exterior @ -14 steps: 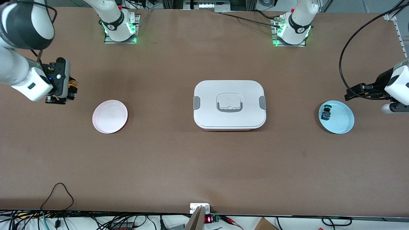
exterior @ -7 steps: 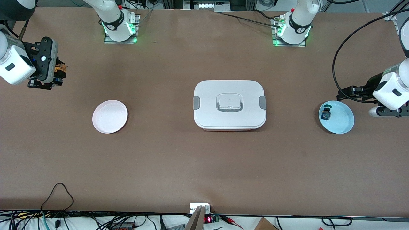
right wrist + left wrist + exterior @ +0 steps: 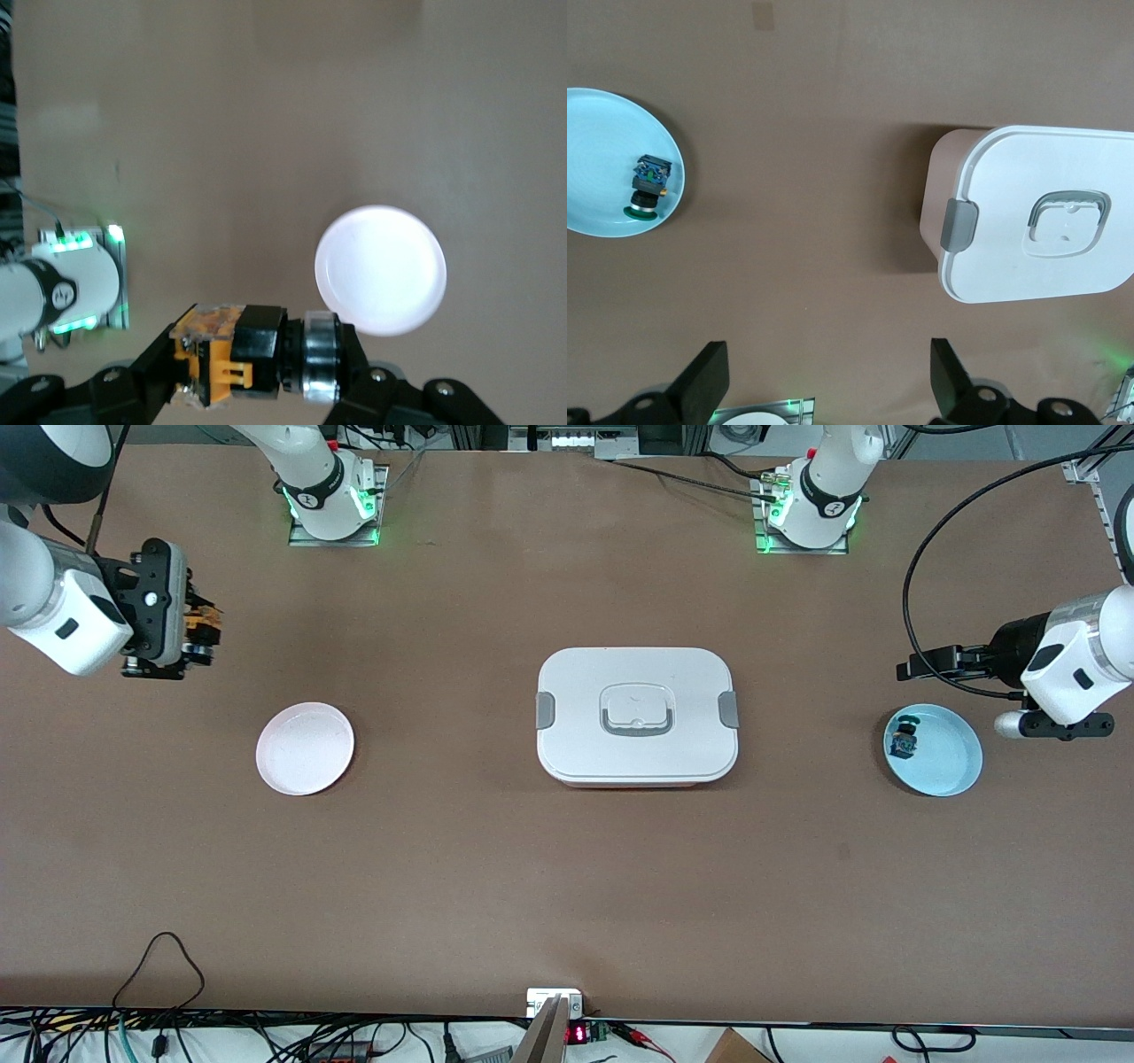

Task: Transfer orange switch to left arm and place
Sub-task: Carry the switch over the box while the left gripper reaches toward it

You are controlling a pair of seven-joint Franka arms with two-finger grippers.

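We see our right hand [image 3: 202,638] up over the desk [image 3: 567,886] at the right arm's end, clamped on the orange switch [image 3: 252,354], above bare desk near the pink plate [image 3: 305,748]. Our left hand [image 3: 921,665] hangs with fingers spread wide and empty, above the desk beside the blue plate [image 3: 952,771], where the green switch [image 3: 904,739] lies. The box [image 3: 636,715] sits mid-desk, lid on. We read no writing anywhere.
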